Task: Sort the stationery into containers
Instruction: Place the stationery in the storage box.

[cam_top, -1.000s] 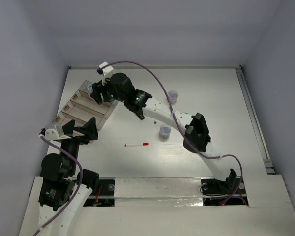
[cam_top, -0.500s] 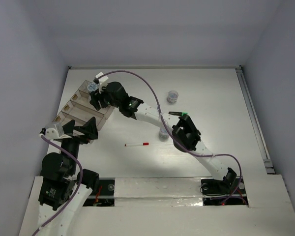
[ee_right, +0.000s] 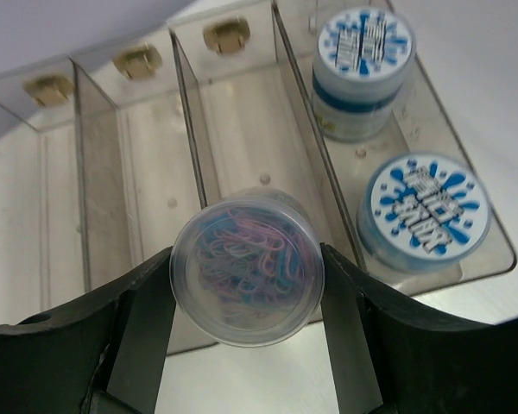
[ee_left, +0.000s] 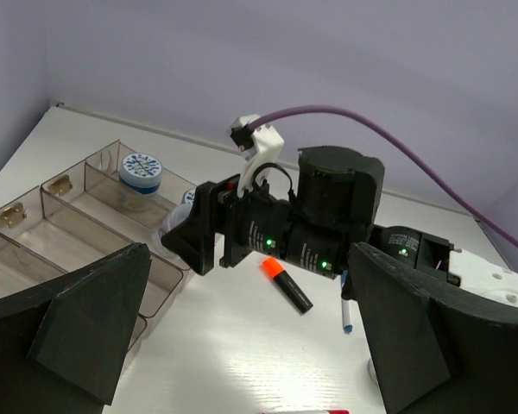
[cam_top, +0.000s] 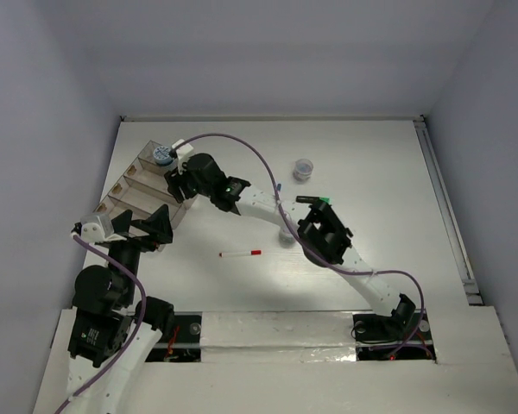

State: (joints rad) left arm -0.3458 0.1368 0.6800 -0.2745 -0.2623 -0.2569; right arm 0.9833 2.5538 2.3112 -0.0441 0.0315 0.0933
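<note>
Two jars with blue-splashed tops already stand in the end compartment of the clear organiser tray [ee_right: 121, 129], the far jar [ee_right: 363, 69] and the near jar [ee_right: 420, 211] close together. My right gripper [ee_right: 244, 274] pinches a third, the paper-clip jar [ee_right: 246, 259], by its sides. It hangs over the tray about where the compartment next to the end one runs. How high it hangs above the walls I cannot tell from the wrist view. I judge this to be the placing step, and the care lies in lining up. The compartments look barely wider than a jar, so I should centre it fully over one slot rather than straddle the divider. Then I should hold it level, lower it until its base is well down between the walls, and only then part my fingers. The end compartment looks nearly full, so the neighbouring slot seems the safer choice. My left gripper [ee_left: 250, 345] is spread wide and empty near the tray's near side, and I should hold it out of the way. On the table an orange and black highlighter [ee_left: 285, 285] and a red-capped pen [cam_top: 240, 254] wait.
</note>
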